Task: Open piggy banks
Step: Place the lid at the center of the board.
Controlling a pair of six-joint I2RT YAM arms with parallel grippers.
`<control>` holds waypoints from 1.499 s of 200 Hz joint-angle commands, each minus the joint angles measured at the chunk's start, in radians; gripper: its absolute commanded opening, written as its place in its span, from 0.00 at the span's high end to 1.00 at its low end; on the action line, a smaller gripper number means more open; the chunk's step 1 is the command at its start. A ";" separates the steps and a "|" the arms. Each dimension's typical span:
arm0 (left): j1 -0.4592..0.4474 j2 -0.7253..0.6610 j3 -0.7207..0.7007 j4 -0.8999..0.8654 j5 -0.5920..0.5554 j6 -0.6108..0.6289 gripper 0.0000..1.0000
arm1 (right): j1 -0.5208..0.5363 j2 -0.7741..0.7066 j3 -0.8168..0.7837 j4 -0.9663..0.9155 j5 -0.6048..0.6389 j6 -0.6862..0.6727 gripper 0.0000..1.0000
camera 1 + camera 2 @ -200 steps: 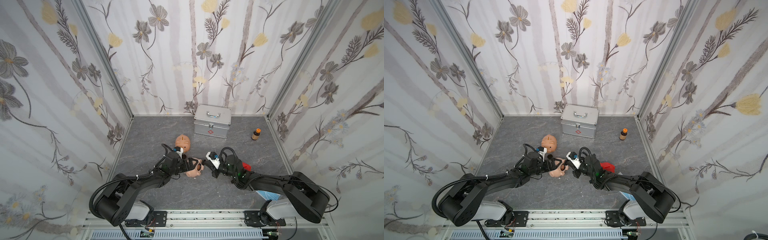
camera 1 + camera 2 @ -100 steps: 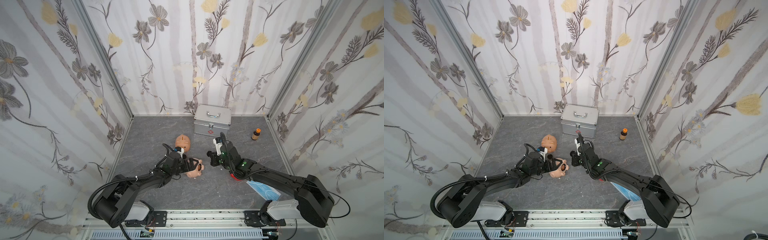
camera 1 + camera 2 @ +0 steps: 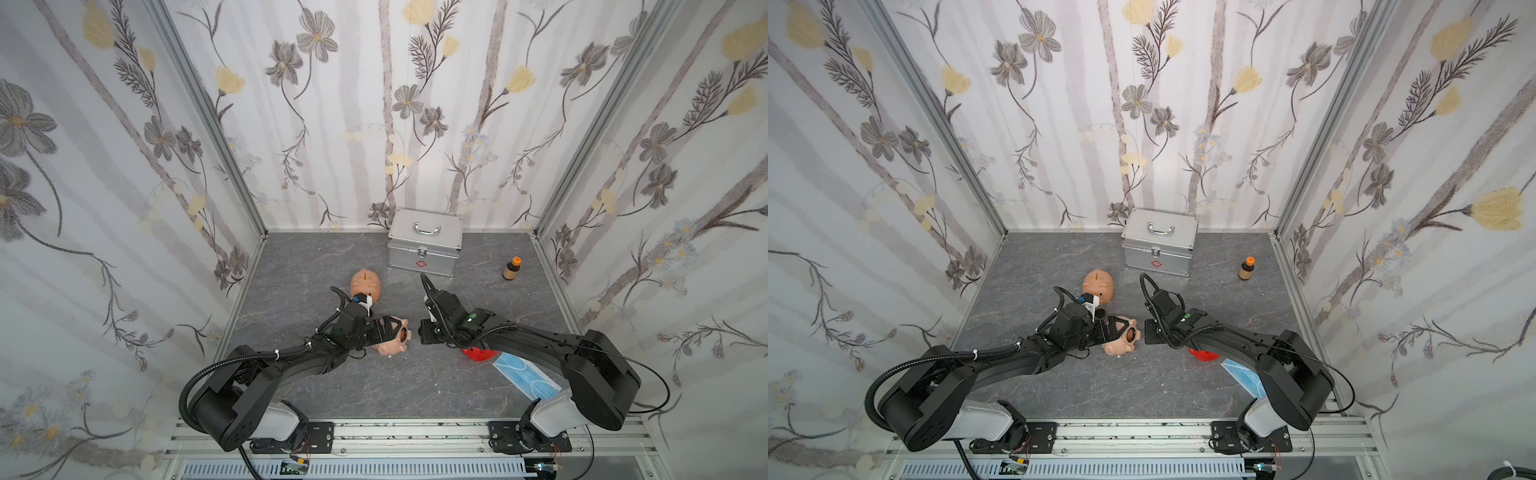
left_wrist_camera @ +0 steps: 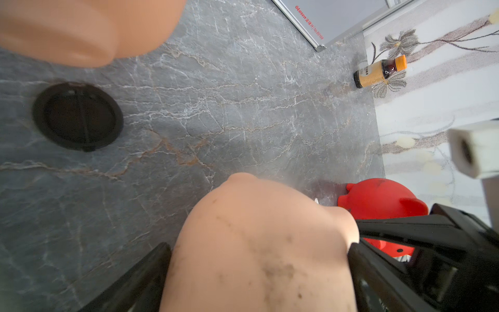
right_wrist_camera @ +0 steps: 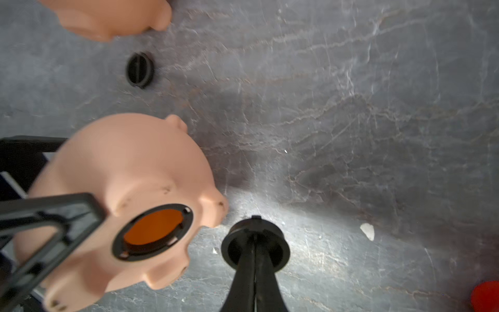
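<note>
1. Surface [image 3: 291, 266]: grey veined stone finish, enclosed on three sides by floral-papered walls [image 3: 353, 124] with aluminium corner posts [image 3: 216, 124].
2. Rear zone: silver case [image 3: 424, 249] against the back wall. Brown bottle [image 3: 512, 269] stands upright toward the right wall, well apart from the case.
3. Left end effector [image 4: 259, 245]: clamped on both flanks of a peach piggy bank [image 5: 129, 167] lying sideways mid-surface, belly hole [image 5: 156, 229] uncovered. Contact with the surface cannot be confirmed.
4. Right end effector [image 5: 255, 243]: fingers pressed together, pinching a black plug [image 5: 279, 248] just beside that hole.
5. Second peach piggy bank [image 3: 365, 282] stands upright behind. A loose plug [image 5: 140, 70] lies between the two.
6. Red piggy bank [image 4: 378, 197] sits partly under the right arm [image 3: 532, 340], near a blue face mask [image 3: 525, 376].
</note>
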 commanded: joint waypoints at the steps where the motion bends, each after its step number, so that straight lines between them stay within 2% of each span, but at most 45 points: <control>1: -0.006 0.008 -0.002 -0.114 -0.013 -0.011 0.00 | -0.006 0.027 0.012 -0.028 0.011 0.043 1.00; 55: -0.006 -0.026 -0.002 -0.157 -0.039 0.000 0.00 | -0.028 0.079 0.013 -0.062 0.014 0.041 1.00; 109: -0.006 -0.034 0.003 -0.174 -0.041 0.006 0.00 | -0.029 0.108 0.012 -0.085 0.038 0.041 0.96; 171: -0.006 -0.039 0.002 -0.171 -0.032 0.006 0.00 | -0.028 0.104 0.004 -0.068 0.025 0.037 0.86; 253: -0.007 -0.088 0.015 -0.172 -0.012 -0.020 0.00 | -0.028 -0.082 -0.073 0.079 0.034 0.056 0.90; 300: -0.007 -0.165 0.006 -0.205 -0.020 -0.025 0.00 | -0.026 -0.129 -0.126 0.237 -0.076 0.103 0.83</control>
